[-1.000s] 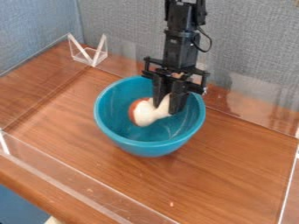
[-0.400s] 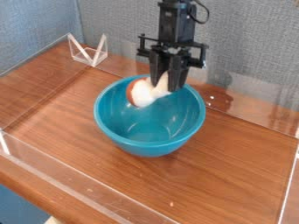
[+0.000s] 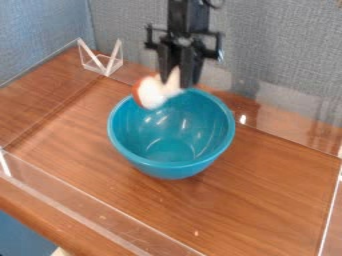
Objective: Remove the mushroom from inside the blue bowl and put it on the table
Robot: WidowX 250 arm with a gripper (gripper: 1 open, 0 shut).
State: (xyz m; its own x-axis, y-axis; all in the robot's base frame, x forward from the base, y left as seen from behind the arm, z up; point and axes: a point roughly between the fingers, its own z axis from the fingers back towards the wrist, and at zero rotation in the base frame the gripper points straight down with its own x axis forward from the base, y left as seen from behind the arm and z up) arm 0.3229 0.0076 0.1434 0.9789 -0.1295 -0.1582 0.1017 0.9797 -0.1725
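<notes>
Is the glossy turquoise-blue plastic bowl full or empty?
Empty: the turquoise-blue plastic bowl shows bare inside, and the orange-capped toy mushroom is held above its rim.

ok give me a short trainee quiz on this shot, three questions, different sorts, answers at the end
1. True or false: the mushroom is lying on the bottom of the blue bowl.
2. Multiple choice: what is holding the mushroom? a) the bowl's rim b) the gripper c) the white wire stand
3. Fill in the blank: to finish the task, the mushroom must end up on the ____.

Key: 1. false, it is held up at the far side of the bowl; 2. b; 3. table
</notes>
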